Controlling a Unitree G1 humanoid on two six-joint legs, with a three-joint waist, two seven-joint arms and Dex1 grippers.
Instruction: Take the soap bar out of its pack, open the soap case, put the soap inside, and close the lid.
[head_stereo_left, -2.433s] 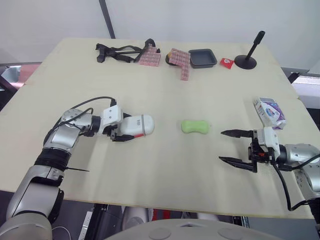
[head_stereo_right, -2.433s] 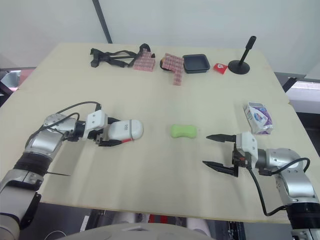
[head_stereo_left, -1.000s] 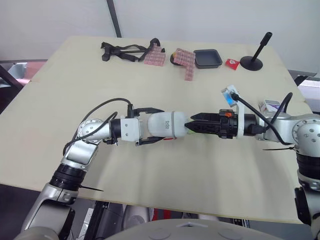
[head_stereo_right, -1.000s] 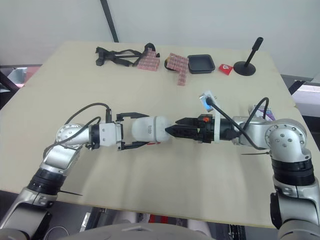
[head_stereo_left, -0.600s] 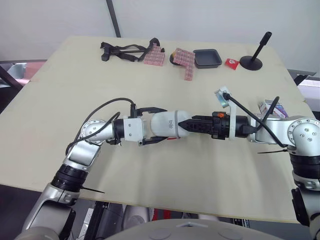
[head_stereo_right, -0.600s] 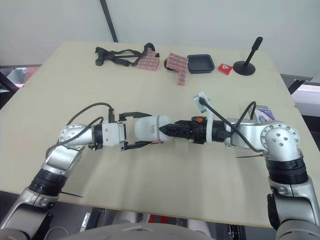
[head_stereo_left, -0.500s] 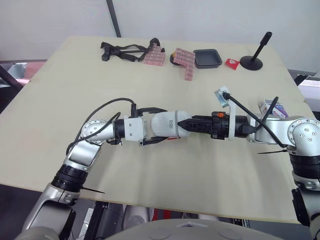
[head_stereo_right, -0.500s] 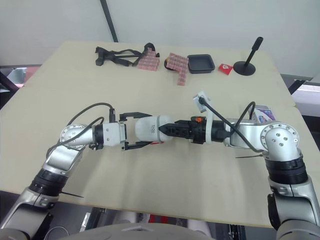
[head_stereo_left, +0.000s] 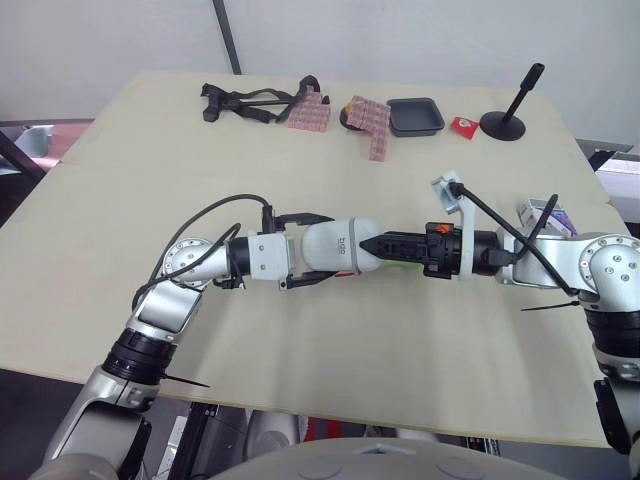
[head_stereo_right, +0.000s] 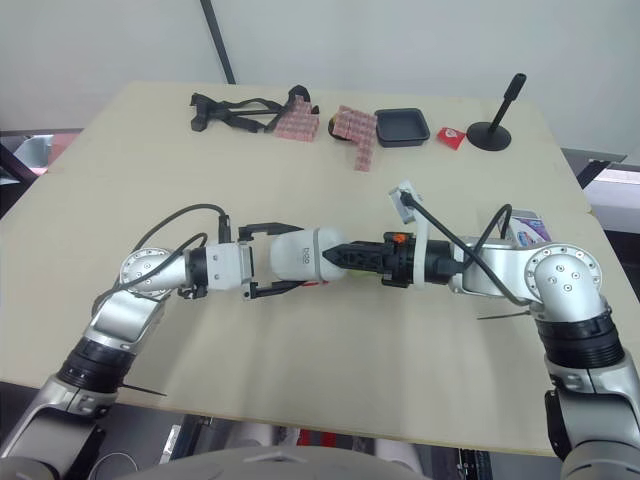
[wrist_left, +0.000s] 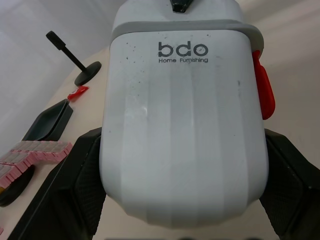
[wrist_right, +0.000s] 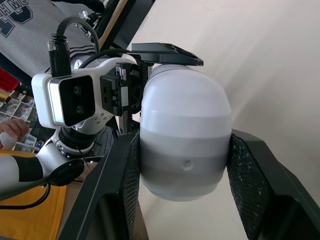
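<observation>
The white soap case (head_stereo_left: 335, 247) lies lengthwise at the table's middle, held from both ends. My left gripper (head_stereo_left: 320, 249) is shut on its body, one black finger (wrist_left: 60, 190) on each side. My right gripper (head_stereo_left: 368, 246) is shut on the rounded lid end, its fingers (wrist_right: 250, 185) flanking the grey band of the case (wrist_right: 185, 135). A red latch (wrist_left: 264, 92) shows on the case's side. A sliver of the green soap bar (head_stereo_left: 398, 265) peeks out from behind my right gripper. The white and purple soap pack (head_stereo_left: 545, 213) stands near the right edge.
Along the far edge lie a black strap (head_stereo_left: 250, 100), pink block pieces (head_stereo_left: 368, 122), a black tray (head_stereo_left: 412, 115), a small red item (head_stereo_left: 459, 125) and a black stand (head_stereo_left: 505, 118). A cable loops above my right wrist (head_stereo_left: 470, 205).
Both arms came together at the table's middle. My left gripper brought the case over by the soap, and my right gripper closed on its lid end. In the last half second both stayed almost still.
</observation>
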